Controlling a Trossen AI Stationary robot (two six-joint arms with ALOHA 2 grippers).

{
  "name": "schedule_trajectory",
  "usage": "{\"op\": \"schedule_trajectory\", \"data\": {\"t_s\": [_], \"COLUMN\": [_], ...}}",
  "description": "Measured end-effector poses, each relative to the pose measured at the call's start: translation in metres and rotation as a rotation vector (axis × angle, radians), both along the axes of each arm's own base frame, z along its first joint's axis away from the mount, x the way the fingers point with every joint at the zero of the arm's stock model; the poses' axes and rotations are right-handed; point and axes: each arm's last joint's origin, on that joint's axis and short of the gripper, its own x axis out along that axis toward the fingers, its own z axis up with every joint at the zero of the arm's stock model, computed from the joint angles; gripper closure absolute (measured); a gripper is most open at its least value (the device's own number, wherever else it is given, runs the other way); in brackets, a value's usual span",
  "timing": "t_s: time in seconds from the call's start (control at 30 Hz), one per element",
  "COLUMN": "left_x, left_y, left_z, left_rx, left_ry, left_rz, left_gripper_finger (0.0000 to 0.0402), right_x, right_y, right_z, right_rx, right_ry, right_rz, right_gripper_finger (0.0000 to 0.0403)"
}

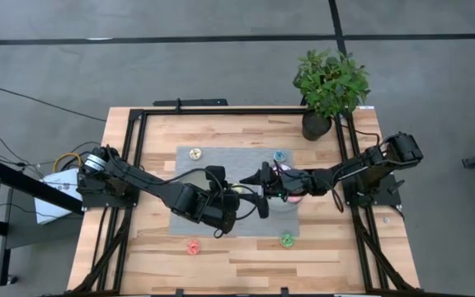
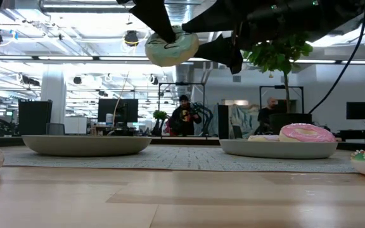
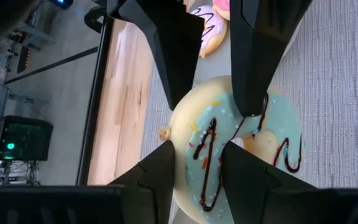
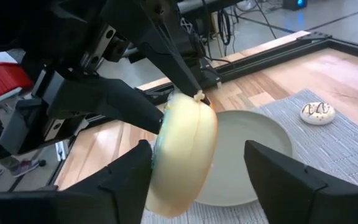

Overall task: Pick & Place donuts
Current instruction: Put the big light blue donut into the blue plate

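Mint-green icing with dark chocolate squiggles covers the large ring donut (image 3: 241,149) that my left gripper (image 3: 194,165) pinches, one finger through the hole and the other on the outer rim, so the donut hangs on edge in the air above the grey woven mat (image 1: 190,165). In the low view the donut (image 2: 171,47) is well clear of the table, over the gap between the two grey round plates. My left arm reaches in low from the table's left side toward the middle.

My right gripper (image 4: 194,171) comes from the opposite side, arm stretched nearly flat across the mat, and its two dark fingers stand apart on either side of the donut's cream-coloured edge (image 4: 185,155); I cannot tell whether they touch it.

Below and to the left of the donut lies the empty left plate (image 4: 253,155). The right plate (image 2: 277,148) carries the pink-iced large donut (image 2: 306,133), and a lilac-iced donut with dark lines (image 3: 207,28) lies beyond it. Around the mat rest the small ones: tan (image 1: 195,153), blue (image 1: 279,155), red (image 1: 192,246), green (image 1: 287,240). A potted green plant (image 1: 330,87) stands at the wooden table's far right corner (image 1: 369,124), clear of both arms. People sit in the room behind.
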Motion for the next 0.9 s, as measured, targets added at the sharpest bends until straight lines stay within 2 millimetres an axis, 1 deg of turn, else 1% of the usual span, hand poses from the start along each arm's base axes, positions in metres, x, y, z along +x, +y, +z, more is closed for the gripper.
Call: {"op": "schedule_trajectory", "data": {"t_s": [0.33,0.47,0.63,0.9], "left_x": [0.0002,0.0002,0.0003,-0.0001], "left_y": [0.0001,0.0001,0.0001,-0.0003], "left_z": [0.0001,0.0001,0.0002,0.0007], "left_rx": [0.001,-0.001,0.002,0.041], "left_ry": [-0.002,-0.002,-0.004,0.004], "left_rz": [0.001,0.001,0.002,-0.009], "left_gripper_finger": [0.0290,0.0290,0.0290,0.0289], "right_x": [-0.0001,-0.0001,-0.0001,-0.0002], "right_y": [0.0002,0.0003,0.0003,0.0002], "right_z": [-0.0005,-0.0005,-0.0005,-0.0003], "right_rx": [0.001,0.002,0.002,0.002], "right_ry": [0.005,0.005,0.005,0.005], "right_rz": [0.008,0.009,0.009,0.008], "right_gripper_finger": [0.0284,0.0317,0.0336,0.0339]}}
